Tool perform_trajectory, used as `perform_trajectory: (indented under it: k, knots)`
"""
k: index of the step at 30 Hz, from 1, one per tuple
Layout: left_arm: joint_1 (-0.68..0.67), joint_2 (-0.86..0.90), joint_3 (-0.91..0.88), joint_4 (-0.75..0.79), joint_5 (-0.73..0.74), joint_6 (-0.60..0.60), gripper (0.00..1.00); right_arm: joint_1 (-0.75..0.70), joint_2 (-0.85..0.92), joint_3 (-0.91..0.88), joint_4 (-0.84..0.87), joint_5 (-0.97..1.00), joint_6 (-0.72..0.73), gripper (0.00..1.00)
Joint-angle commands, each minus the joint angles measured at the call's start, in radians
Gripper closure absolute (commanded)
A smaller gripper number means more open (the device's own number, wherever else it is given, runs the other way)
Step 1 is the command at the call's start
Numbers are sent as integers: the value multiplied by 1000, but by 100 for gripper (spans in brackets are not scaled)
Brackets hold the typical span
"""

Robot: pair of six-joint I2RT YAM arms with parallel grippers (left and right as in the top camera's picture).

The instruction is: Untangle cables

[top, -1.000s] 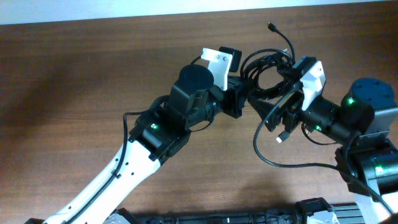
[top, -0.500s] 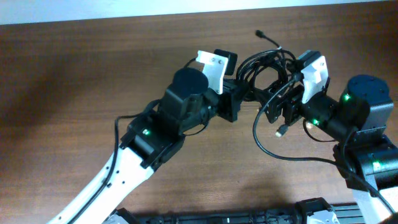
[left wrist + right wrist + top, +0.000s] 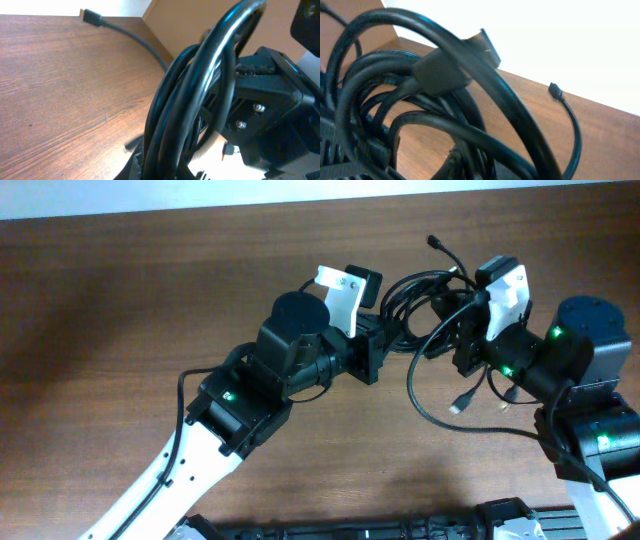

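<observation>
The cables [image 3: 422,288] are a knot of thin black cords held off the table between my two arms. My left gripper [image 3: 391,331] is shut on the left side of the bundle, and in the left wrist view the cords [image 3: 200,95] rise from between its jaws. My right gripper [image 3: 453,332] is shut on the right side; loops [image 3: 420,125] fill the right wrist view, with a dark plug [image 3: 442,72] on top. One free end [image 3: 433,242] sticks up at the back. A loose loop hangs forward to a silvery plug [image 3: 460,404].
A brown wooden table [image 3: 120,300] lies under both arms, with a pale wall along its far edge [image 3: 200,210]. The right arm's base [image 3: 600,440] stands at the right front, and the left arm [image 3: 200,450] slants in from the lower left.
My right gripper has closed on the bundle. The hanging plug has dropped lower, and the free end at the back has swung slightly right. The left gripper stays shut.
</observation>
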Motion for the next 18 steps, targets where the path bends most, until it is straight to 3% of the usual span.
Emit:
perform_trajectory:
  k: [1, 2, 4, 5, 6, 7, 11, 17, 18]
  knots:
    - [-8, -30, 16, 2, 43, 18, 100, 0, 2, 2, 7, 11, 1, 96]
    - [-8, -30, 16, -4, 23, 18, 100, 0, 2, 2, 6, 12, 2, 96]
    - [-8, -30, 16, -35, -62, 17, 83, 0, 2, 2, 6, 54, 54, 96]
    - [-8, -30, 16, -55, -108, 17, 55, 0, 2, 2, 3, 100, 97, 96]
    - [-8, -30, 16, -73, -153, 17, 21, 0, 0, 2, 0, 138, 132, 96]
    - [-8, -31, 16, -99, -205, 17, 1, 0, 0, 2, -9, 218, 199, 96]
    - [6, -42, 16, -131, -261, 15, 1, 0, -6, 2, -18, 312, 311, 96]
    - [78, -42, 16, -191, -251, -155, 1, 0, -60, 2, -18, 332, 555, 96]
    - [78, -42, 16, -175, -221, -154, 1, 1, -71, 2, -19, 327, 651, 96]
